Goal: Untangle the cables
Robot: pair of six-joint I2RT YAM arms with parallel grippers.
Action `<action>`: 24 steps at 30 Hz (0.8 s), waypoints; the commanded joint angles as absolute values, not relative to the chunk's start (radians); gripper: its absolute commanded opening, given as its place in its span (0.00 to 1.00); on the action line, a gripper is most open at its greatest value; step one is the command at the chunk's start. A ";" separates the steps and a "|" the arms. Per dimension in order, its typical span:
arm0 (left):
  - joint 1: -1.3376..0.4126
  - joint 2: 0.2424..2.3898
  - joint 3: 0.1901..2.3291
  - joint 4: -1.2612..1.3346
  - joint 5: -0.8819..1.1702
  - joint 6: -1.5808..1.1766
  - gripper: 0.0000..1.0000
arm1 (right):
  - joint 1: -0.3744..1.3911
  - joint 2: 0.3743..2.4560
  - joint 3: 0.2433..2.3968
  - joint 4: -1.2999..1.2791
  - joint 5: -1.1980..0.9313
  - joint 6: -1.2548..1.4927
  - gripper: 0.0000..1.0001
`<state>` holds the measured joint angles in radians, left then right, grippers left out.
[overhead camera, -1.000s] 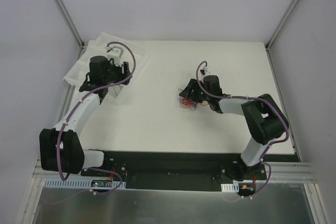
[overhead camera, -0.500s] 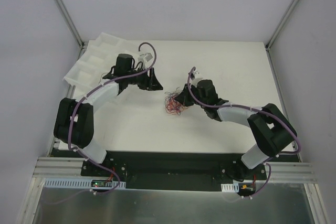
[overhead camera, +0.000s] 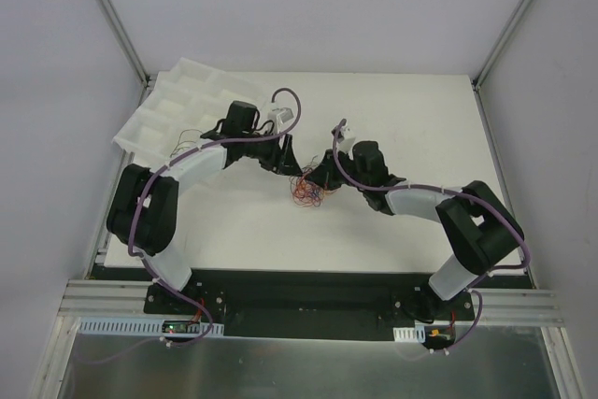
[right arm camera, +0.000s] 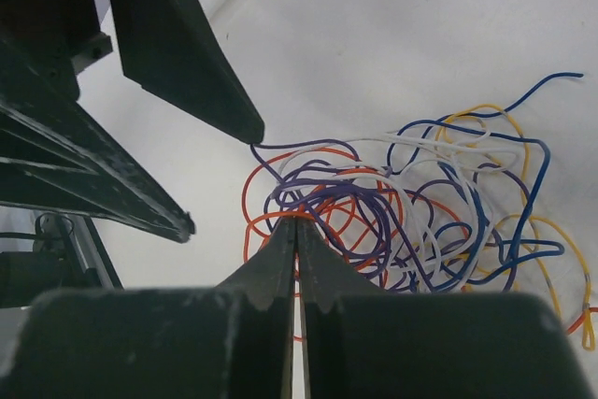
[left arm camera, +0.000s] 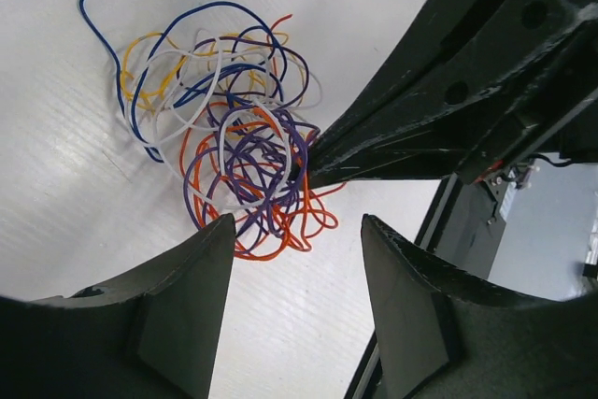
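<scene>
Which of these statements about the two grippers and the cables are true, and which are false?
1. The left gripper is open. True.
2. The right gripper is open. False: it is shut on the cables.
3. The cables lie in the tray. False: they lie on the table; the tray sits at the far left.
4. The cables include purple and orange ones. True.

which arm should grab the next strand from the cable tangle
Left, probably. The left fingers stand open facing the cables, nothing between them. The right fingers are shut at the tangle's edge and would have to reopen first.
</scene>
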<state>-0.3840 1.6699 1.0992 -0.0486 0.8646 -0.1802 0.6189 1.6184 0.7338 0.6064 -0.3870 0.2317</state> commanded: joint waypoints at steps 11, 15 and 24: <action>-0.486 1.681 1.206 -0.279 0.591 0.084 0.34 | 0.604 1.620 0.744 0.719 -0.471 0.245 0.01; -0.486 1.687 1.235 -0.331 0.572 0.104 0.14 | 0.601 1.611 0.735 0.701 -0.427 0.244 0.01; -0.486 1.657 1.244 -0.363 0.591 0.115 0.00 | 0.597 1.603 0.745 0.603 -0.302 0.235 0.01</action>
